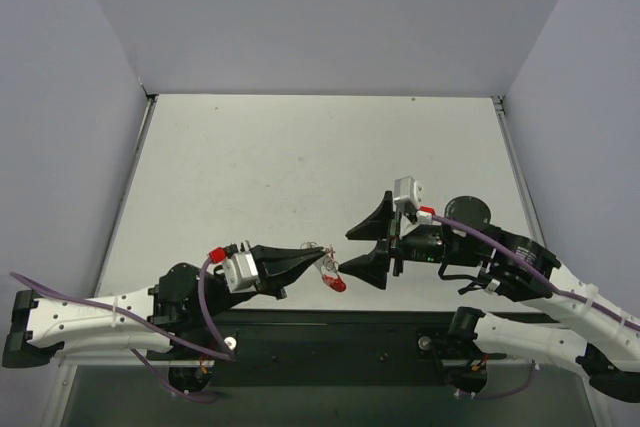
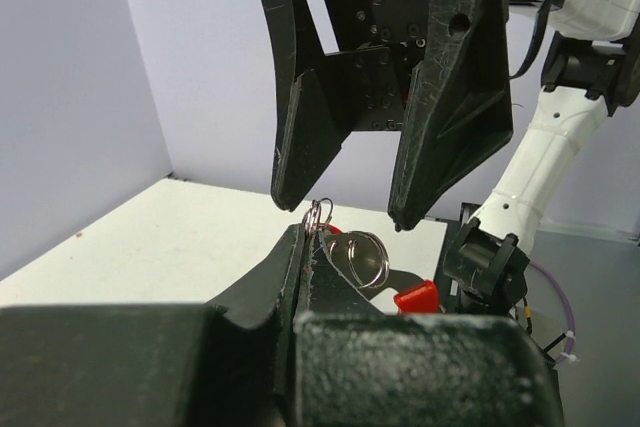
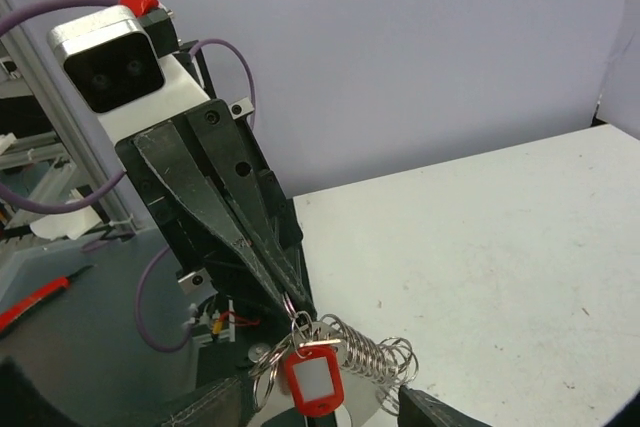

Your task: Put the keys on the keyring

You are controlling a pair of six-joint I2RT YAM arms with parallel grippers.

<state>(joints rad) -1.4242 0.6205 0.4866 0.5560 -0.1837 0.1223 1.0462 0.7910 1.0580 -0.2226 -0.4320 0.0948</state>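
Silver wire rings of the keyring point(image 3: 372, 357) hang in a bunch just below the fingertips of the left tool point(image 1: 318, 263), which is clenched on one thin ring at the top of the bunch. A red key tag point(image 3: 315, 384), rectangular with a pale centre, hangs from the same cluster and touches the coil of rings beside it. The whole bunch is held in the air over the near edge of the white worktop point(image 1: 300, 167). The left tool points toward the right arm. The right tool point(image 1: 346, 252) faces it almost tip to tip, with its jaws released and spread and nothing between them. In the left wrist view, the right tool's two black fingers point(image 2: 440, 97) stand above the pinched ring, one to either side, near it but not touching. The tag is threaded on a ring.
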